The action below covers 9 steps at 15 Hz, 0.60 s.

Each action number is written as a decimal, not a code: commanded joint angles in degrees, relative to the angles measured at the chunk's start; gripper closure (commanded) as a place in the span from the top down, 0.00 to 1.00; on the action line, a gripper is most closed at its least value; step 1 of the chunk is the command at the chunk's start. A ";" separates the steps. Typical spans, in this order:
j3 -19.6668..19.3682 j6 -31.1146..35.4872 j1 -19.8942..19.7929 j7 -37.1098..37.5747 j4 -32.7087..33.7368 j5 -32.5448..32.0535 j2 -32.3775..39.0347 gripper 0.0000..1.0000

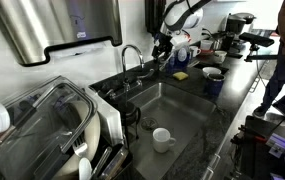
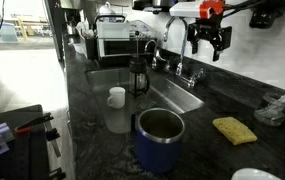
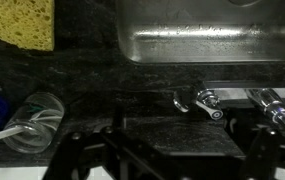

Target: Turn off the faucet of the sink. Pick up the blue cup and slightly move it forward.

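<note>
The chrome faucet (image 1: 132, 57) arches over the steel sink (image 1: 172, 105); its handles (image 3: 208, 101) show in the wrist view, and it also shows in an exterior view (image 2: 179, 45). My gripper (image 2: 210, 47) hangs open and empty above the counter behind the faucet, apart from it; it also shows in an exterior view (image 1: 162, 46). In the wrist view the dark fingers (image 3: 172, 165) frame the bottom edge. The blue cup (image 2: 160, 140) stands upright on the dark counter beside the sink, far from the gripper, and appears in an exterior view (image 1: 213, 82). I cannot tell whether water runs.
A yellow sponge (image 2: 234, 130) lies on the counter near the blue cup. A white cup (image 1: 162, 138) sits in the sink. A French press (image 2: 139, 72) stands in the sink and a clear glass (image 3: 37, 120) lies on the counter near the sponge. A dish rack (image 1: 52, 125) is beside the sink.
</note>
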 commanded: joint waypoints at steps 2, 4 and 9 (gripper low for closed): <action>-0.97 -0.10 0.95 -0.31 0.13 0.51 0.46 1.00; -0.96 -0.10 0.97 -0.30 0.13 0.51 0.60 1.00; -5.34 1.92 3.06 5.00 -8.38 -7.13 -6.54 1.00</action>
